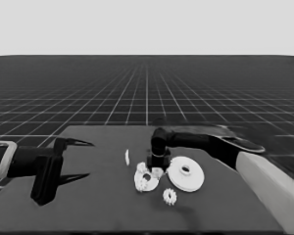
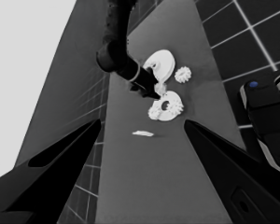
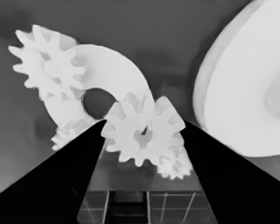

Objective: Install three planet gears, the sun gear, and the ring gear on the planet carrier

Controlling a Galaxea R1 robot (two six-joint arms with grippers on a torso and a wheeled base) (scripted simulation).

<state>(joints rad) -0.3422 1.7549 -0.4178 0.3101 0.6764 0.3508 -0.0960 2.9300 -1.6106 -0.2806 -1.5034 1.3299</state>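
In the head view the right gripper (image 1: 154, 165) stands over the smaller round part (image 1: 146, 178), with the larger round part (image 1: 186, 174) just beside it, one loose gear (image 1: 169, 196) nearer the camera, and the left gripper (image 1: 78, 159) parked wide open at the table's left end. The left wrist view shows a thin white piece (image 2: 143, 134) lying apart from the cluster. In the right wrist view the right gripper's fingers (image 3: 70, 172) clamp a gear (image 3: 142, 135) at the smaller round part's rim.

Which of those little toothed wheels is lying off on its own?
The gear nearest the table's front edge, apart from everything. The others cluster on the smaller round part, one between the right gripper jaws.
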